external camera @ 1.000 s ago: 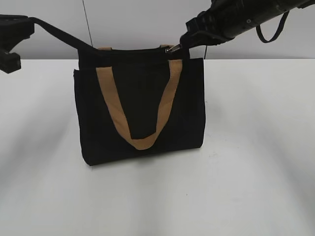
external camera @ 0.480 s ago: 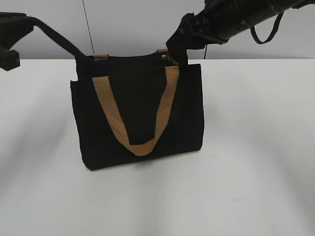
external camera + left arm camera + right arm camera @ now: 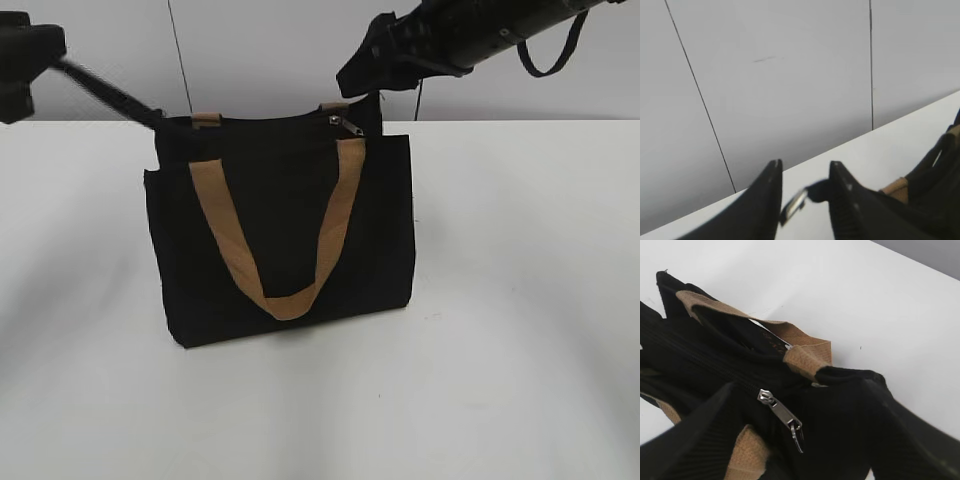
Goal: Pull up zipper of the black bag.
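One black bag [image 3: 285,230] stands upright on the white table [image 3: 520,300], about mid-table, front panel to the exterior camera. Two tan handle loops: the front one [image 3: 280,240] hangs down the front panel in a U, the rear one [image 3: 790,340] lies over the far side of the bag top. One zipper [image 3: 781,415], a silver-grey pull, sits at the right end of the bag's top zip line near the right strap end, seen in exterior view at [image 3: 340,122]; the pull lies flat on the black fabric, nothing gripping it. Zip line runs closed leftward from the slider; bag contents not visible.

Two pincers. Right pincer [image 3: 358,72] hovers just above and right of the zipper, its fingers [image 3: 695,440] apart on either side of the pull and clear of it. Left pincer [image 3: 805,195] is at the upper left, its fingers [image 3: 767,200] apart with a gap, a black strap tab with a small metal piece [image 3: 794,205] between them; a taut black strap [image 3: 105,92] runs from it to the bag's top left corner. Whether the fingers actually clamp the tab can't be told
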### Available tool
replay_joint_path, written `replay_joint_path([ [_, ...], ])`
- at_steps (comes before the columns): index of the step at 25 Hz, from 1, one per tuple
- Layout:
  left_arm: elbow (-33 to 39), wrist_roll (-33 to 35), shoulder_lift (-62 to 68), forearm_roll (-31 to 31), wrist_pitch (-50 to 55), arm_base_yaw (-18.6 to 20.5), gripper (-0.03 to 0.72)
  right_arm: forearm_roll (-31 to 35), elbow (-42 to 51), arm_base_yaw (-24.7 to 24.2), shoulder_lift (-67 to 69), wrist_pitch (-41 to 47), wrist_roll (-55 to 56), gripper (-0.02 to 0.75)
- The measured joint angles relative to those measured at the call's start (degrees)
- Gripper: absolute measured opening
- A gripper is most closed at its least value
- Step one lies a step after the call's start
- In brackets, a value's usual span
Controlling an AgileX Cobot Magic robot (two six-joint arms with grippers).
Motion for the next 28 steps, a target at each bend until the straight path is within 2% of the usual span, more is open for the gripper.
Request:
replay_joint_path([
  [4, 0.0, 0.0, 0.0, -5.9, 0.0, 0.0, 0.42, -0.1, 0.0, 0.0, 0.0, 0.0, 0.1, 0.559],
  [7, 0.0, 0.0, 0.0, -8.5, 0.0, 0.0, 0.485, -0.1, 0.0, 0.0, 0.0, 0.1, 0.1, 0.559],
  [13, 0.0, 0.0, 0.0, -9.5, 0.5, 0.0, 0.505, -0.1, 0.0, 0.0, 0.0, 0.2, 0.1, 0.559],
  [15, -0.1, 0.0, 0.0, -12.3, 3.0, 0.0, 0.506, -0.3, 0.0, 0.0, 0.0, 0.2, 0.1, 0.559],
  [20, -0.3, 0.0, 1.1, -25.6, 16.7, 0.9, 0.507, -2.8, 0.0, 0.0, 0.0, 0.4, 1.8, 0.559],
  [23, -0.3, 0.0, 2.5, -28.5, 25.4, 0.7, 0.507, -4.8, 0.0, 0.0, 0.0, 1.2, 3.5, 0.559],
  [28, -3.7, 0.0, 3.0, -29.8, 40.5, -0.1, 0.507, -9.6, 0.0, -1.7, -0.1, 5.7, 9.9, 0.559],
])
